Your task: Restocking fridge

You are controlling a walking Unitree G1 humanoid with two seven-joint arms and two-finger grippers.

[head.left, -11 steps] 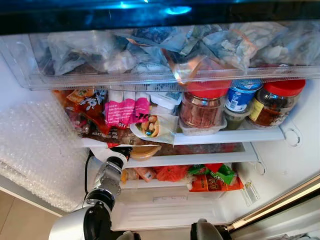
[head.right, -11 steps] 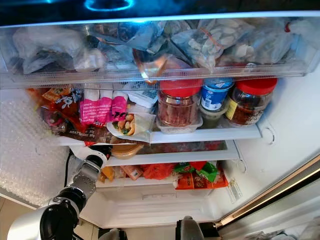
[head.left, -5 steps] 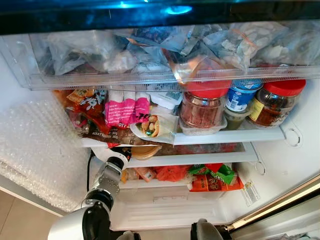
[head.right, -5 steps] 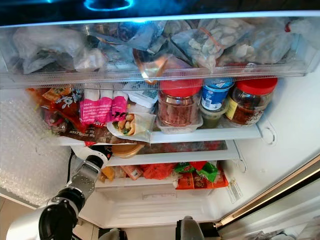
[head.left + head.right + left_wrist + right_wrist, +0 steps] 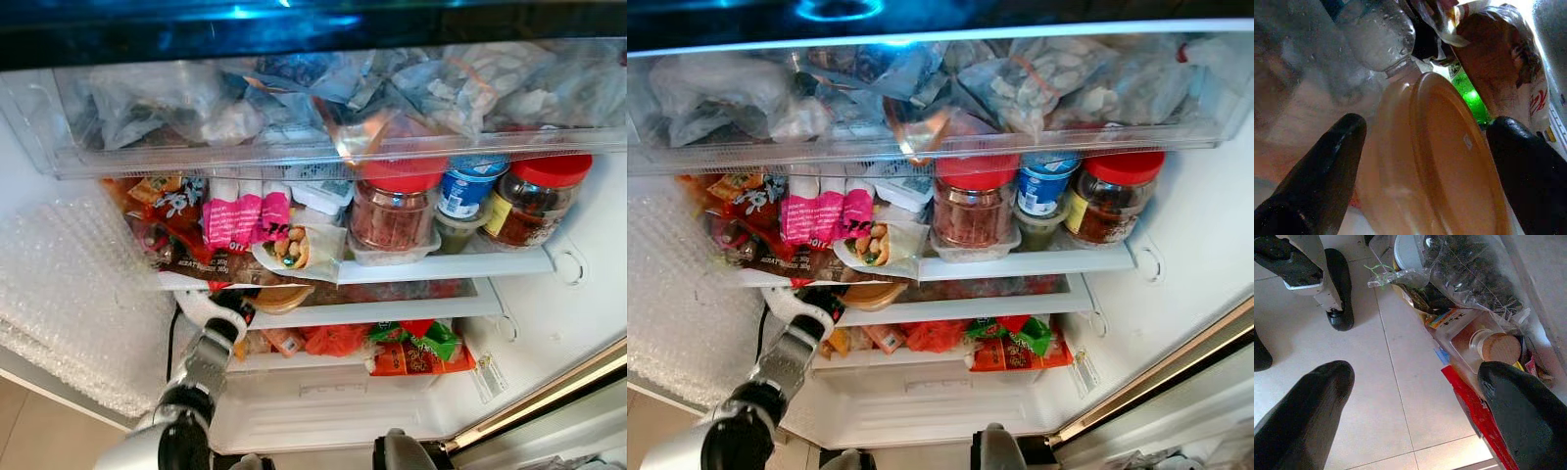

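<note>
**Left arm has turned a little under the shelf since a second ago; the fridge contents stay as they were.**

The orange-lidded tub (image 5: 1449,161) sits between the spread fingers of the left gripper (image 5: 1425,171), on the second shelf (image 5: 392,313) just ahead of it; the fingers do not seem to press it. I judge that a careless pull can tip the tub, or knock the bottle (image 5: 1376,34) crowded behind it. No label is readable; the pink packet (image 5: 240,217) above has small unclear print. The right gripper (image 5: 1415,416) hangs spread over the floor.
</note>
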